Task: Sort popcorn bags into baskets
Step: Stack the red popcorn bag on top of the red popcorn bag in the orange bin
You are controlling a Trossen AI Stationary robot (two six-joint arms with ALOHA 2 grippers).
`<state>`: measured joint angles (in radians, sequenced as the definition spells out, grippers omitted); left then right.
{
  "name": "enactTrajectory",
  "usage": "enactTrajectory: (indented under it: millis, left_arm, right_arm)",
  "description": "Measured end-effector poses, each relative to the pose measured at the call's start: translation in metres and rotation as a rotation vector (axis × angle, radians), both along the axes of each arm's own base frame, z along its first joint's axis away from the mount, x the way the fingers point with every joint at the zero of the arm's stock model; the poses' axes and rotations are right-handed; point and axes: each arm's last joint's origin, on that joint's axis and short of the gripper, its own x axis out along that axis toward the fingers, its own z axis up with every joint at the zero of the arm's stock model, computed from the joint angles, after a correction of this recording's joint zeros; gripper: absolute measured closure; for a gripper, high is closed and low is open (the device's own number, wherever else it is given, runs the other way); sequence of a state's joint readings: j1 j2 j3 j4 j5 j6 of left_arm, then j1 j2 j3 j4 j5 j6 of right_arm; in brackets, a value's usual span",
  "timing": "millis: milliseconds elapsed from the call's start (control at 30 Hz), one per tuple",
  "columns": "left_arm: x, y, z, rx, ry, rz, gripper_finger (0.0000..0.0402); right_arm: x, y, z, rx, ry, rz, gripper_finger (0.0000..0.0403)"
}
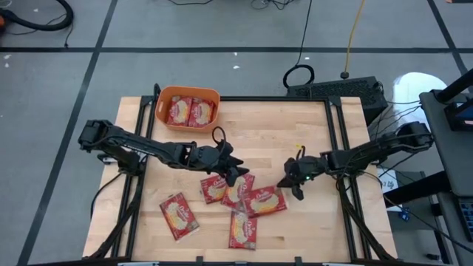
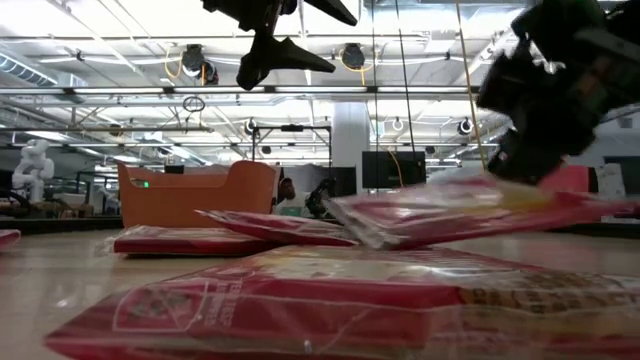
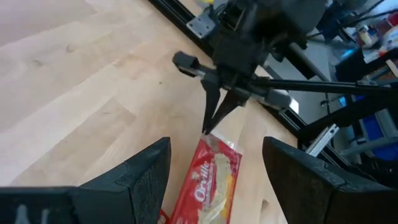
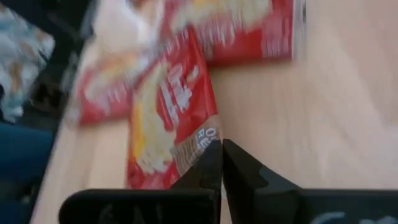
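Red popcorn bags [image 1: 264, 201] with yellow-cream ovals, orange tub [image 1: 162, 99], pale wood table [image 1: 310, 140]

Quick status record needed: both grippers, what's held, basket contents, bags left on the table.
right gripper: shut on the end edge of a popcorn bag, at the right end of the bag cluster
left gripper: open, holding nothing, above the cluster, facing the right gripper
basket: orange, at the table's far left part, two bags inside
loose bags on the table: five showing in the high view, three overlapping in the middle, one apart to the left, one nearer the front edge
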<state>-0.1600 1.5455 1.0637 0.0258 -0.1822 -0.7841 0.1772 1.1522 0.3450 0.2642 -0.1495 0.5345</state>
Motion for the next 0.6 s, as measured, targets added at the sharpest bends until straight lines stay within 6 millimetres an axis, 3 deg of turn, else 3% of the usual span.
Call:
enactTrajectory:
  millis: [200,300,600]
  left_arm:
    - [0.014,-0.005,-0.025,-0.017,0.057,-0.13,0.0144]
    - [0.023,-0.008,-0.047,-0.035,0.106,-0.175,0.0144]
    - [0.048,-0.008,-0.088,-0.076,0.075,-0.233,0.0144]
  right_arm:
    - [0.014,0.001,0.021,-0.041,-0.092,-0.04,0.0403]
    - [0.019,0.001,0.028,-0.061,-0.123,-0.035,0.0403]
    - [0.021,0.001,0.032,-0.1,-0.145,-0.039,0.0403]
